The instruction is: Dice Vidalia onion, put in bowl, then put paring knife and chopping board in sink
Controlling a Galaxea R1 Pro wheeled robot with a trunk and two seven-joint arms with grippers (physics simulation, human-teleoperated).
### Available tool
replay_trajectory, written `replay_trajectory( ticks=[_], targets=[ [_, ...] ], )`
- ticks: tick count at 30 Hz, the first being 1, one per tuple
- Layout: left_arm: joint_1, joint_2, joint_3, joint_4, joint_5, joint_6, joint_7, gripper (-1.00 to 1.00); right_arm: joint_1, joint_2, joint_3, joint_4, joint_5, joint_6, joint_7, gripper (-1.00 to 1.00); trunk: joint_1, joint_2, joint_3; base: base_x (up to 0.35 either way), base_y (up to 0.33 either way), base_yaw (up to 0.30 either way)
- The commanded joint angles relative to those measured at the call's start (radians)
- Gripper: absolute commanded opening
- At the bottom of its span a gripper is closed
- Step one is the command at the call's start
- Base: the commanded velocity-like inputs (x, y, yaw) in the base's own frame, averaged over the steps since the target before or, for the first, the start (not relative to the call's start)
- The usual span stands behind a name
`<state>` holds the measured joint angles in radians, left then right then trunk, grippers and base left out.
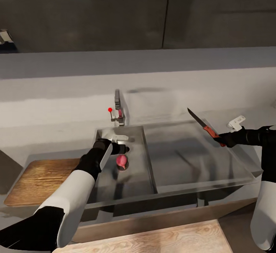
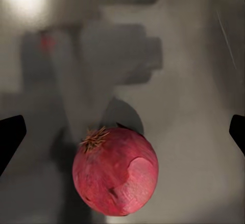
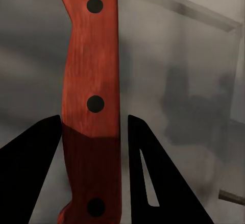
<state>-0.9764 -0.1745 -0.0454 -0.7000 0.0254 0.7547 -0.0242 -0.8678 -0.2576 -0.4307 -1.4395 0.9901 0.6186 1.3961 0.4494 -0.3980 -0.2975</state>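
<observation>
A reddish-purple onion (image 1: 122, 162) (image 2: 115, 172) lies on the floor of the steel sink (image 1: 135, 182). My left gripper (image 1: 124, 151) (image 2: 122, 134) hangs open just above it, fingers (image 2: 10, 140) wide apart on either side and not touching it. My right gripper (image 1: 221, 141) (image 3: 94, 157) is shut on the orange-red handle of the paring knife (image 1: 203, 125) (image 3: 92, 101), held above the drainboard (image 1: 191, 153) with the dark blade pointing up and left. The brown chopping board (image 1: 42, 178) lies on the countertop (image 1: 57, 130) left of the sink. I cannot make out the bowl for sure.
The chrome tap (image 1: 119, 109) with its red knob (image 1: 110, 109) stands behind the basin. A small white object (image 1: 235, 123) sits on the counter at the back right. A light wooden surface (image 1: 153, 239) lies below the counter's front edge.
</observation>
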Motion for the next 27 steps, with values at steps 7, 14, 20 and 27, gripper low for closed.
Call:
replay_trajectory(
  ticks=[7, 14, 20, 27],
  targets=[
    [-0.001, 0.000, -0.002, 0.004, 0.002, 0.005, -0.002, 1.00, -0.001, 0.000, 0.000, -0.001, 0.005, 0.010, 0.007, -1.00, 0.001, -0.002, -0.006, 0.003, -0.005, 0.000],
    [-0.001, 0.000, -0.001, 0.007, 0.002, 0.003, -0.001, 1.00, -0.001, 0.000, 0.000, -0.001, 0.005, 0.010, 0.007, -1.00, 0.001, -0.002, -0.013, 0.000, 0.000, 0.000],
    [-0.001, 0.000, -0.002, 0.008, 0.002, 0.003, 0.000, 1.00, -0.001, 0.000, 0.000, -0.001, 0.005, 0.010, 0.007, -1.00, 0.001, -0.002, -0.019, 0.000, 0.000, 0.000],
    [-0.001, 0.000, -0.001, 0.010, 0.002, 0.003, 0.000, 1.00, -0.001, 0.000, 0.000, -0.001, 0.005, 0.010, 0.007, -1.00, 0.001, -0.002, -0.027, 0.000, 0.000, 0.000]
  ],
)
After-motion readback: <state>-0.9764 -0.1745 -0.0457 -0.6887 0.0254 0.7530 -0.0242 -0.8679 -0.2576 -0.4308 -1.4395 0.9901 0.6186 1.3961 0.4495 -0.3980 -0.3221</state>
